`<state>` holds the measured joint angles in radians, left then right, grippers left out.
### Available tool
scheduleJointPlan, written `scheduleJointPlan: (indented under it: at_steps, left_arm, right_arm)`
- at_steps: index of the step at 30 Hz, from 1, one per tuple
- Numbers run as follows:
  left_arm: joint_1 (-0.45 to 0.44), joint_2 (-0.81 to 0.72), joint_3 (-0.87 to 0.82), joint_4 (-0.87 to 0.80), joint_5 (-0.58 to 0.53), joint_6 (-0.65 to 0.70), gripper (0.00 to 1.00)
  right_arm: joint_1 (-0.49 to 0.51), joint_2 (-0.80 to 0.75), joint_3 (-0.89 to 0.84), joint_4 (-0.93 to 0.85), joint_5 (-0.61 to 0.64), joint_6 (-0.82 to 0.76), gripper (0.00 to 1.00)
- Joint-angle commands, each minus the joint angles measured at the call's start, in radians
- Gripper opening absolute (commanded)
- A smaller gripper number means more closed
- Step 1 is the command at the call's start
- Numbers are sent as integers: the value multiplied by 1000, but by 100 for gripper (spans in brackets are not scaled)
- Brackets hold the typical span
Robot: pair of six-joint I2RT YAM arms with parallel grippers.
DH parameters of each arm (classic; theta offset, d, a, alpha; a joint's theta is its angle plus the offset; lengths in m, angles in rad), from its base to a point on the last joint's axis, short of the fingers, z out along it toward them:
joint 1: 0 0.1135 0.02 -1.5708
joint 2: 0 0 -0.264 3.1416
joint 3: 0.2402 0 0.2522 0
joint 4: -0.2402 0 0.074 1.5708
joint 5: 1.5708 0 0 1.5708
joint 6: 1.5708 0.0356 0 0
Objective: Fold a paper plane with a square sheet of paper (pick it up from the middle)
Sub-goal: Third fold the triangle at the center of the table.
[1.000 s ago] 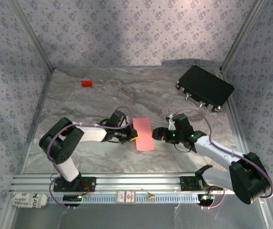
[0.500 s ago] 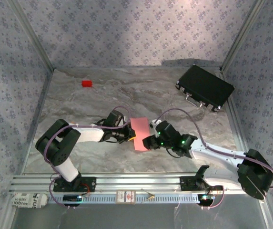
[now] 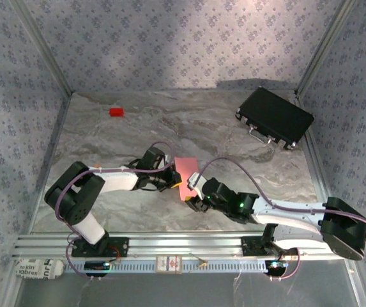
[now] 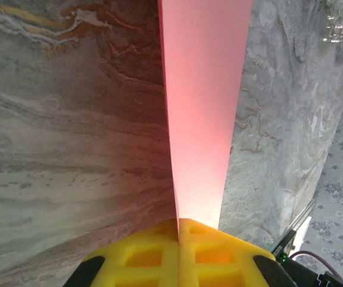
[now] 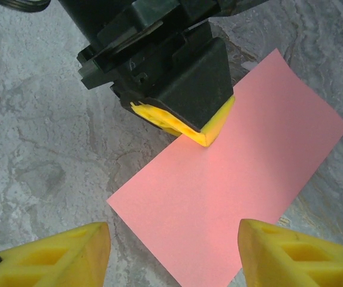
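Salmon-pink paper [image 3: 184, 174]: a plain, smooth, long rectangle with no marks, near the middle of the marble table [image 3: 106, 134].
Paper edges: long sides straight and parallel, corners sharp; the far short end lies free.
Left gripper [image 4: 178, 230]: yellow pads pressed together, pinching the middle of one long edge of the paper.
Right gripper [image 5: 171, 232]: fingers spread above the strip's near end, one on each side, not touching it.
Open room: bare table around the paper; red block [image 3: 116, 112] and black case [image 3: 274, 118] sit well apart at the back.

Matt, smooth rectangular sheet of paper [image 5: 243, 173], marbled stone-look table [image 3: 119, 137], matt black case [image 3: 275, 116], ribbed bare-metal rail [image 3: 170, 245]
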<state>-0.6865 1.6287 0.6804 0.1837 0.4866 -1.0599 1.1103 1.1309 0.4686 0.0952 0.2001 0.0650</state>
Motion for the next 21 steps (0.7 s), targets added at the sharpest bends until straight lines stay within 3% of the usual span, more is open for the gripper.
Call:
scheduleJointPlan:
  at_steps: [1, 9, 21]
  left_arm:
    - [5, -25, 7, -16, 21, 4, 6]
    - [4, -64, 36, -116, -17, 57, 6]
    - [4, -72, -3, -61, -14, 25, 6]
  right_arm:
    - [26, -8, -17, 48, 97, -47, 59]
    - [68, -43, -9, 5, 180, -78, 60]
    - [104, 46, 29, 22, 202, -95, 59]
